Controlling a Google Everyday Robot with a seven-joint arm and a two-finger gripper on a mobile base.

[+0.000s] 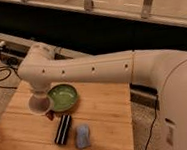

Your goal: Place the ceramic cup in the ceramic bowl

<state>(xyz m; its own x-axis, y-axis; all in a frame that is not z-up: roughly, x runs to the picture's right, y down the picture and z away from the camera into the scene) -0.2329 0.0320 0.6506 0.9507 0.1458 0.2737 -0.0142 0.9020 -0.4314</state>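
The white arm (101, 68) reaches from the right across the wooden table (109, 115) and bends down at the table's left side. The gripper (40, 96) sits below the wrist, just left of the ceramic bowl (64, 97). The ceramic cup (39, 105) is right under it, beside the bowl's rim and not inside. Whether the gripper clasps the cup I cannot tell, as the wrist hides it. Nearer the camera lie a black block (63, 129) and a bluish-grey item (83, 136).

White arm (96, 69) comes in from the right, its long link near level with a row of small holes along the side. It bends at a rounded joint (35, 65) far left and turns straight down. Gripper (43, 107) hangs below that joint, pointing downward, mostly hidden.
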